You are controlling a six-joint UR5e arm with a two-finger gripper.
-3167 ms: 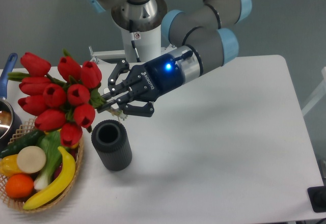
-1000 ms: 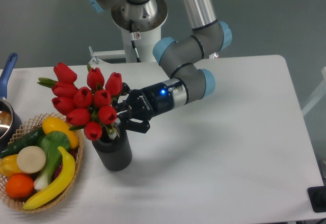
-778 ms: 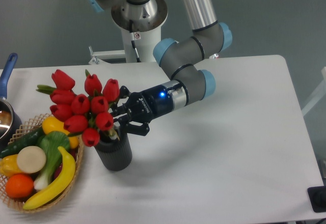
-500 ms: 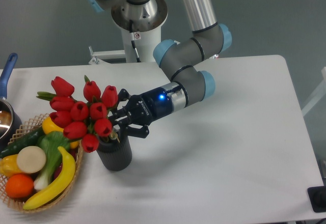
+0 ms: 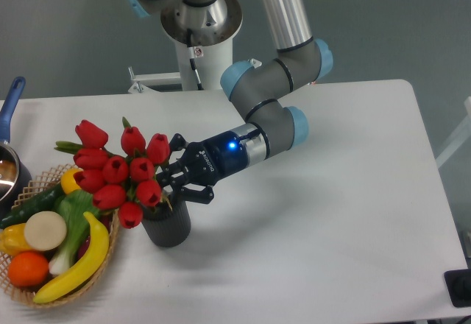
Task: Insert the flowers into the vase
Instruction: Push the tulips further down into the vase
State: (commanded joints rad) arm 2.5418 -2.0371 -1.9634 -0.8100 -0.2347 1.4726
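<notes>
The flowers (image 5: 118,171) have sunk lower; their stems now enter the vase (image 5: 166,223). The gripper (image 5: 176,185) grasps them just above its rim. Best to release only once they rest upright.

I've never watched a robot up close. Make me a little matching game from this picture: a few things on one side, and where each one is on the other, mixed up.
Things:
1. flowers
2. vase
3. banana
4. claw

Places or states:
A. lying in the wicker basket at the table's left edge
B. standing upright on the white table, beside the basket
C. closed around the stems just above the grey cylinder
D. red heads leaning out to the left over the basket, stems down at the cylinder's mouth

Pairs: 1-D, 2-B, 3-A, 4-C
</notes>
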